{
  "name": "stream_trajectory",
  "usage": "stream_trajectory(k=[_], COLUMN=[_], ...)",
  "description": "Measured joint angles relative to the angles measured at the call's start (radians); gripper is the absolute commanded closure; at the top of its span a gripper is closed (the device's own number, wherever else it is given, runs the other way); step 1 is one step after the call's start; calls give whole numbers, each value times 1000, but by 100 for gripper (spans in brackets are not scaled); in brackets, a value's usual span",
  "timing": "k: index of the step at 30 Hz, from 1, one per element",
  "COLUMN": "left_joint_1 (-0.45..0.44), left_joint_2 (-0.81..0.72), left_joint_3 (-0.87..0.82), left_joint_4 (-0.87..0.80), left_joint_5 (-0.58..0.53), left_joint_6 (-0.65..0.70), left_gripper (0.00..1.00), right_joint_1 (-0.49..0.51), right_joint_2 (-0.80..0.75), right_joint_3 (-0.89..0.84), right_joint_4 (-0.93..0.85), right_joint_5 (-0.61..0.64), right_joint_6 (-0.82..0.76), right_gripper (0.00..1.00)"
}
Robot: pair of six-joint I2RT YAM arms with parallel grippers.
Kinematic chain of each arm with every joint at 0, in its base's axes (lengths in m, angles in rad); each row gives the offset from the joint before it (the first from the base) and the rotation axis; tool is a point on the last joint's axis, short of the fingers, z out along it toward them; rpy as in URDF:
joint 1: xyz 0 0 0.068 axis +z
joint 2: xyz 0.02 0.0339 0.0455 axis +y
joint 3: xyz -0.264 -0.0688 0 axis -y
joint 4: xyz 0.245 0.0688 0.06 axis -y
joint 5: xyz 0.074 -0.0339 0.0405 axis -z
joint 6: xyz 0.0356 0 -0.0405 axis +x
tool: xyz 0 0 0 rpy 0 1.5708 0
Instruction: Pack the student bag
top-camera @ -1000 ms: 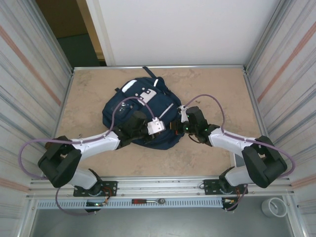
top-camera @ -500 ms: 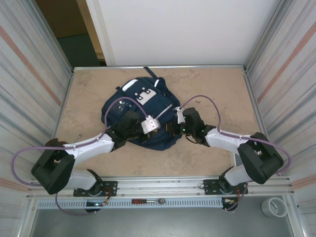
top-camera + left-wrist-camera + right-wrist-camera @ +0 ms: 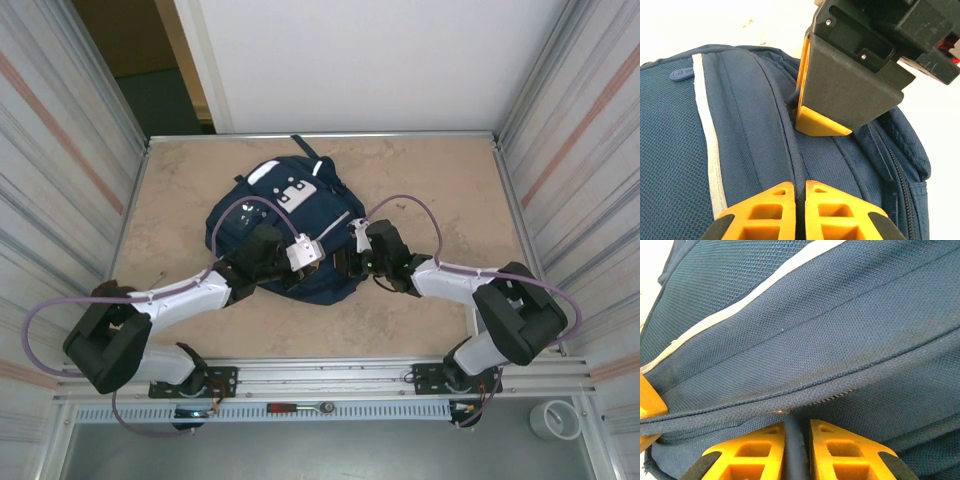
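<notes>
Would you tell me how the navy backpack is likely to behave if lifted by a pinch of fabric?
The student bag will probably sag and fold rather than lift as one piece: its fabric already creases along the seams. It lies slumped on the table, so it is likely fairly light. Pushed, it should drag and bunch, not roll.

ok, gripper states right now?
Left gripper: closed on a student bag seam.
Right gripper: slightly apart around a bag strip; grip cannot be told.
</notes>
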Motion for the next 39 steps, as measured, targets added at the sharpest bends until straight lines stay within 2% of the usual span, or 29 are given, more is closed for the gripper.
stream_trajectory(k=[3,9,18,27,31,35,39], left_joint_1=[0,6,43,52,52,45,-8], left_joint_2=[0,0,-36,-77,-89,-111,-127], left_joint_3=[0,-19,-58,-95,-98,-93,-75], left_joint_4=[0,27,68,66,51,13,-27], left_joint_5=[0,8,53,60,52,47,13], left_joint_6=[0,0,1,1,-2,-2,15], left_gripper=[99,99,96,94,74,51,39], right_joint_1=[1,2,-68,-59,-37,-13,18], right_joint_2=[8,3,-53,-37,-37,-47,-78], right_joint_3=[2,2,2,9,9,9,6], right_joint_4=[6,3,-57,-77,-76,-76,-59], right_joint_5=[0,35,71,73,91,102,105], right_joint_6=[0,-3,0,5,5,4,3], right_gripper=[85,100,100,100,100,100,100])
